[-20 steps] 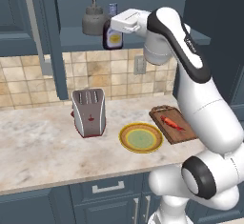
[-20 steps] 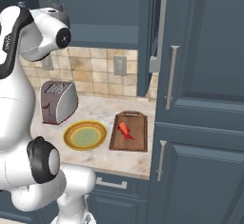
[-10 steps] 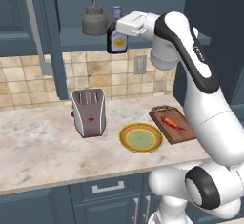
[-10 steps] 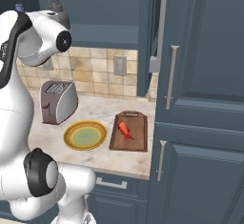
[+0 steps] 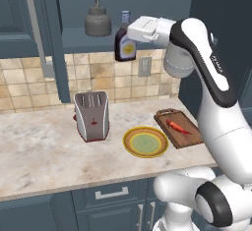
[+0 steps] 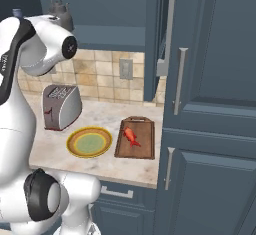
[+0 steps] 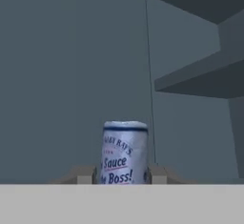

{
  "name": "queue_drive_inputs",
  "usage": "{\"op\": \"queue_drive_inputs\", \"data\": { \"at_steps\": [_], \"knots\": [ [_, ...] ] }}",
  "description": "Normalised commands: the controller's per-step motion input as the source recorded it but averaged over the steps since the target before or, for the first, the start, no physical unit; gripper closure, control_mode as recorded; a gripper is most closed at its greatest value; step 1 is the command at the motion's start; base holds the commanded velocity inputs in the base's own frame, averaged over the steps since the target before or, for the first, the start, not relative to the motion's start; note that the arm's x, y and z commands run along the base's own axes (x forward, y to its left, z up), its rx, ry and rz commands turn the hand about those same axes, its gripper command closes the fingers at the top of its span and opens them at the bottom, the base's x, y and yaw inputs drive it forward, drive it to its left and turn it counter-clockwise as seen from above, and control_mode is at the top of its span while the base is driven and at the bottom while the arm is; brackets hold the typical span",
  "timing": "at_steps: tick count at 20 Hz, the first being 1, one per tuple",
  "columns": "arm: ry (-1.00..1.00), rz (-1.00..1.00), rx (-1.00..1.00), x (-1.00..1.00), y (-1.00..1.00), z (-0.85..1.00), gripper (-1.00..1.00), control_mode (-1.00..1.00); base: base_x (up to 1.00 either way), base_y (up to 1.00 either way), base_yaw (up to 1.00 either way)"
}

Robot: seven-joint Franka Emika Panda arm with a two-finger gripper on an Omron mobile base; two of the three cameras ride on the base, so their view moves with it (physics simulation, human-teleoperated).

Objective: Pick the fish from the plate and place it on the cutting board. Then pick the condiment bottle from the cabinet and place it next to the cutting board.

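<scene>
Since the earlier frames, the gripper (image 5: 129,32) has drawn the condiment bottle (image 5: 125,43) out from the cabinet (image 5: 78,41) shelf toward the arm; the bottle now hangs at the shelf's front edge, upright, with its base below shelf level. Jaws are pinched on the bottle's upper part, one on either side; in the hand view the bottle (image 7: 124,152) stands between the two fingertips (image 7: 85,174).

Left to right along the left base view: one grey kettle (image 5: 97,21) rests on the cabinet shelf, just left of the held bottle. Below, on the tabletop (image 5: 34,151), stands one silver toaster (image 5: 91,115) with a red mark on its front. Right of it lies one plate (image 5: 145,141), yellow-orange at the rim, pale green at the centre, nothing on it. Just beside the plate, further right, lies one cutting board (image 5: 179,128), handle end toward the wall, carrying one fish (image 5: 177,126) near its middle. One wall outlet (image 5: 144,66) sits on the tiled backsplash below the bottle.

Right base view, same order: toaster (image 6: 61,107), plate (image 6: 90,142), cutting board (image 6: 135,137) with fish (image 6: 131,135) on it, then tall cabinet doors with two silver handles. Kettle (image 6: 60,11) appears at upper left above the arm.
</scene>
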Motion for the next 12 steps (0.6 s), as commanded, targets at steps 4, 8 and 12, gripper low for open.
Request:
{"op": "queue_drive_inputs", "data": {
  "at_steps": [4, 8, 12],
  "knots": [
    [0.00, 0.08, 0.00, -0.22, 0.00, -0.34, 1.00, -1.00, 0.00, 0.00, 0.00],
    [0.00, 0.08, 0.01, -0.18, 0.00, -0.39, 1.00, -1.00, 0.00, 0.00, 0.00],
    [-0.02, 0.08, 0.03, -0.19, 0.00, -0.36, 1.00, -1.00, 0.00, 0.00, 0.00]
  ]
}}
